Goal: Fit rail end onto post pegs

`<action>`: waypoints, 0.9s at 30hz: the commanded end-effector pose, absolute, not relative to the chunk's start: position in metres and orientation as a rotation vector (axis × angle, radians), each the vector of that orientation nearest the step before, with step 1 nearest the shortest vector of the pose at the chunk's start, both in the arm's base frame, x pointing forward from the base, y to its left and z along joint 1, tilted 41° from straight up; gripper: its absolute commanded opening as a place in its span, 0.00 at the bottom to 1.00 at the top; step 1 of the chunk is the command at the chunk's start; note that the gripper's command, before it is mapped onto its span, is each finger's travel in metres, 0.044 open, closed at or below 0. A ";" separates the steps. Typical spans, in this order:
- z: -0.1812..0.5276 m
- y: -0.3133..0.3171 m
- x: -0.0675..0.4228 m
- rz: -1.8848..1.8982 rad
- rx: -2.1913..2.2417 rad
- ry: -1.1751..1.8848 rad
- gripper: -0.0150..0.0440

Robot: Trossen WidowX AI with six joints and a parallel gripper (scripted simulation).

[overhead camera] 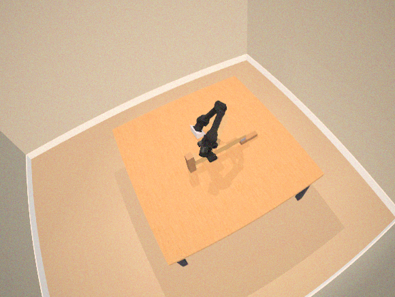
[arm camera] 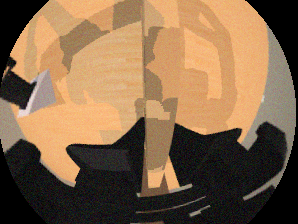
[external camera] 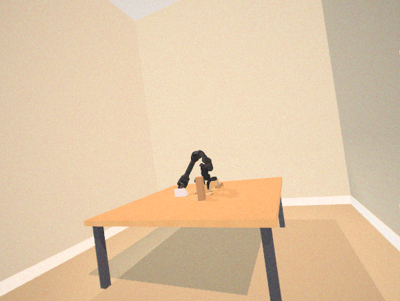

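The long wooden rail [overhead camera: 229, 146] [arm camera: 157, 137] runs from the grey bracket [overhead camera: 243, 139] on the low footboard block [overhead camera: 251, 136] towards the short upright post [overhead camera: 191, 163] [external camera: 201, 188]. My gripper [overhead camera: 208, 156] [external camera: 207, 183] [arm camera: 150, 119] is shut on the rail near its post end and holds that end off the table. In the top view the rail's end lies close beside the post. The pegs and holes are too small to make out, and I cannot tell if the end touches the post. In the wrist view the rail stretches straight away between my dark fingers.
The arm's white base plate [overhead camera: 196, 131] [external camera: 181, 192] [arm camera: 40, 92] sits on the orange table [overhead camera: 163, 191] [external camera: 224, 210] behind the post. The table's edges lie far from the parts. The room's walls and floor surround the table.
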State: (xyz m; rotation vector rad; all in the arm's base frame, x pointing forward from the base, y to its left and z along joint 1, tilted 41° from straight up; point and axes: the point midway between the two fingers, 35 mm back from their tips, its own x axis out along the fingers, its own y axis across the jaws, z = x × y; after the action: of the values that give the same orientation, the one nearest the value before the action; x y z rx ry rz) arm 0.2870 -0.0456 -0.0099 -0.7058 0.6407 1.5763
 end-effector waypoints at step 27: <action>-0.014 -0.049 0.288 1.569 -0.715 0.646 0.25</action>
State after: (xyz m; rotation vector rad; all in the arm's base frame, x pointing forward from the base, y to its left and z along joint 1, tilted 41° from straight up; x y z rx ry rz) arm 0.2875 -0.0464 -0.0122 -0.7065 0.6400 1.5729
